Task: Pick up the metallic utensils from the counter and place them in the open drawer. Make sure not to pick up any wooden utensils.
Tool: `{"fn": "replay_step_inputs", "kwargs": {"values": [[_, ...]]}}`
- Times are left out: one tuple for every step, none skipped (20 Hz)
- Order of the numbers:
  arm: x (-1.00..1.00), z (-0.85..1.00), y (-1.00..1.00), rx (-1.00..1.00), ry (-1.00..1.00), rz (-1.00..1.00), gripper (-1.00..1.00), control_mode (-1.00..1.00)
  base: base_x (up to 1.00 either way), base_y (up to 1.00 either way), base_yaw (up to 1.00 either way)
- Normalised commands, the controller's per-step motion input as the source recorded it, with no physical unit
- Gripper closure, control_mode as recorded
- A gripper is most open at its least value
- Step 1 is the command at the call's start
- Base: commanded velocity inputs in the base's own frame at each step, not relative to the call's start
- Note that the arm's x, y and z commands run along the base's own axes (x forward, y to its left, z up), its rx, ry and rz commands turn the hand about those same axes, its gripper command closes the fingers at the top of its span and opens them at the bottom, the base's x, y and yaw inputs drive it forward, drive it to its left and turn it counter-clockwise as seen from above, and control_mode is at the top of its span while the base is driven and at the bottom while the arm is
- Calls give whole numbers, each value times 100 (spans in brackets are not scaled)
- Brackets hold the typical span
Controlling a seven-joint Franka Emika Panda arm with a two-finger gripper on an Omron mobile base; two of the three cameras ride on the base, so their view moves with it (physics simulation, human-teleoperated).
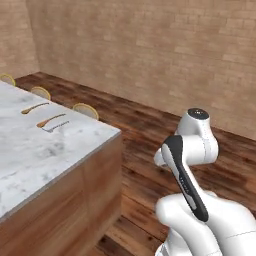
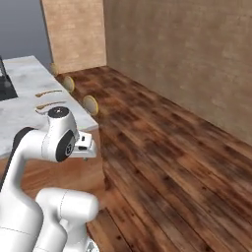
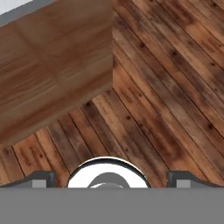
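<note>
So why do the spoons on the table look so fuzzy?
In the left base view the two orange-brown wooden spoons lie far back on the white-grey marble counter, so they look small and soft; a pale silver utensil beside them almost melts into the marble. In the right base view they are tinier still.

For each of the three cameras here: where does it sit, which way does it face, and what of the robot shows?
Left base view: behind the arm, to its left, facing forward-down at the counter with two wooden spoons.
Right base view: behind-right, looking over the arm at the same counter end and plank floor.
Hand view: on the hand, looking down at the counter's wood side and the floor; the open gripper has its fingertips at the bottom.
Both base views share the spoons, the counter and the round stools.
</note>
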Motion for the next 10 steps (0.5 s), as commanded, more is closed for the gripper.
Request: {"fn": "replay_step_inputs", "kwargs": {"values": [[0,0,0,0,0,0,-100,100,94,-89,59],[0,0,0,0,0,0,-100,100,97,-94,57],[0,0,0,0,0,0,-100,100,97,-94,57],[0,0,0,0,0,0,-100,100,96,-95,57],[0,0,0,0,0,0,-100,100,95,-97,56],[0,0,0,0,0,0,-100,100,92,-99,55],[0,0,0,0,0,0,-100,100,89,-100,55],[0,0,0,0,0,0,-100,100,82,-100,54],[0,0,0,0,0,0,-100,100,80,-100,53],[0,0,0,0,0,0,-100,100,76,-100,51]]}}
